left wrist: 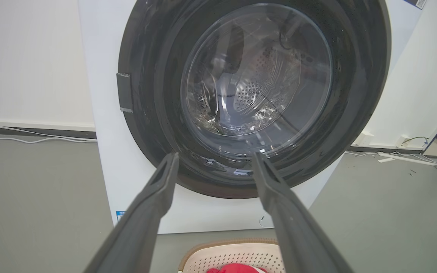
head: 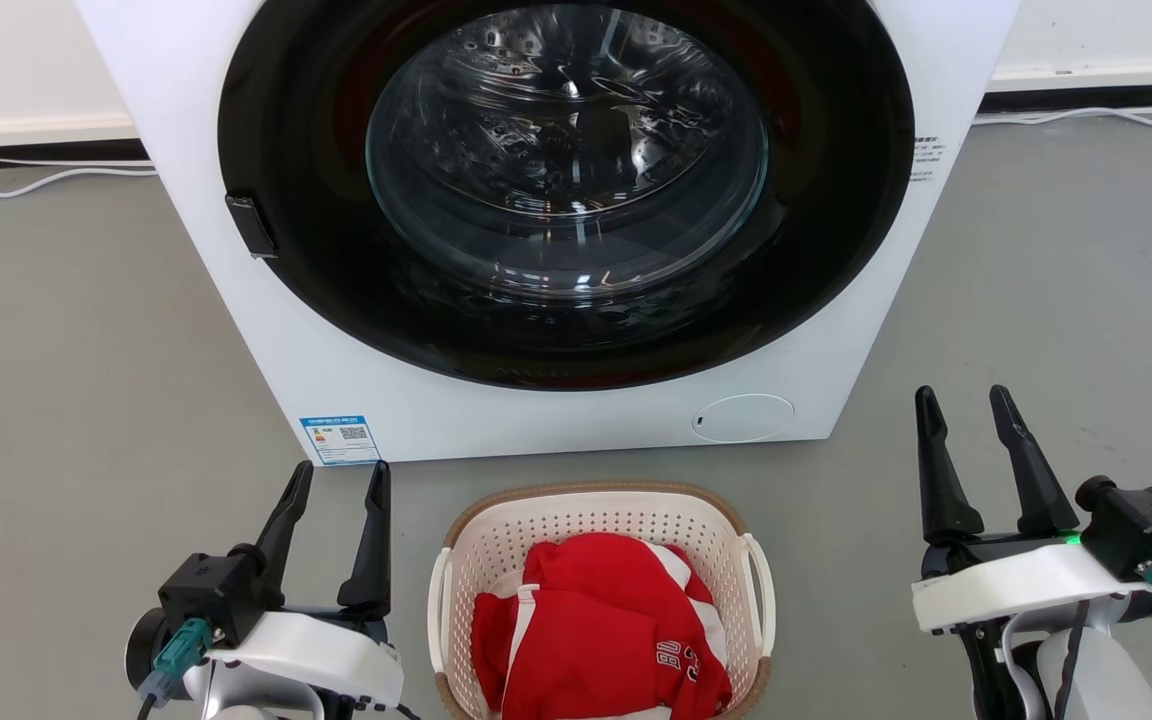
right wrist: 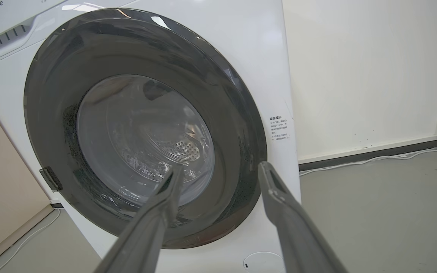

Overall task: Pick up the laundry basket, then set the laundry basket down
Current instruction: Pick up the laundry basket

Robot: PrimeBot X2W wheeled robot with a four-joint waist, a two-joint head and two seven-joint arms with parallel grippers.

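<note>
Left claw and right claw: fingers spread wide on both, nothing between them, no contact with anything. Both hang above the grey floor, tips aimed forward.

Washing machine stands straight ahead of both claws. Its round dark door lies beyond the fingertips in each wrist view and looks closed. It's not part of the job, just a collision item if the arms swing forward.

Laundry basket sits on the floor between the two claws, in front of the machine and apart from it. It is just beside the left claw on that claw's inner side, and well apart from the right claw. The right claw sits farther up the head view, either farther forward or higher; cannot tell which. The left wrist view catches the basket's far rim below and between its fingers.

Red garment with white trim lies bunched inside the basket, up to about rim level. Load looks soft and light, judgement only.

Two white loop handles: left handle on the side nearest the left claw, right handle facing the right claw. Neither is gripped.

Status, my read: zero progress. No grasp, basket not lifted. Left to do:
- bring each claw down and inward to its handle
- clamp both
- lift level
- set down and release

Right claw has the longer approach.
</note>
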